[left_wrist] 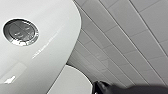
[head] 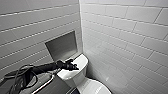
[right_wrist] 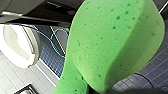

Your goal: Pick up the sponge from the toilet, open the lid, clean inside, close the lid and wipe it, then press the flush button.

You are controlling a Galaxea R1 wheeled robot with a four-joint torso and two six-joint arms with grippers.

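My left gripper is shut and hovers just above the white tank top, reaching in from the left. In the left wrist view the flush button, a dark round disc with a metal ring, sits in that tank top close below the wrist. The lid lies down over the bowl in front of the tank. The bright green sponge looms large in the right wrist view, with my right gripper shut on it, and the white toilet lies beyond it.
White tiled walls meet in a corner right behind the tank. A recessed niche is set in the left wall above the arm. A blue cable runs over the dark blue tiled floor.
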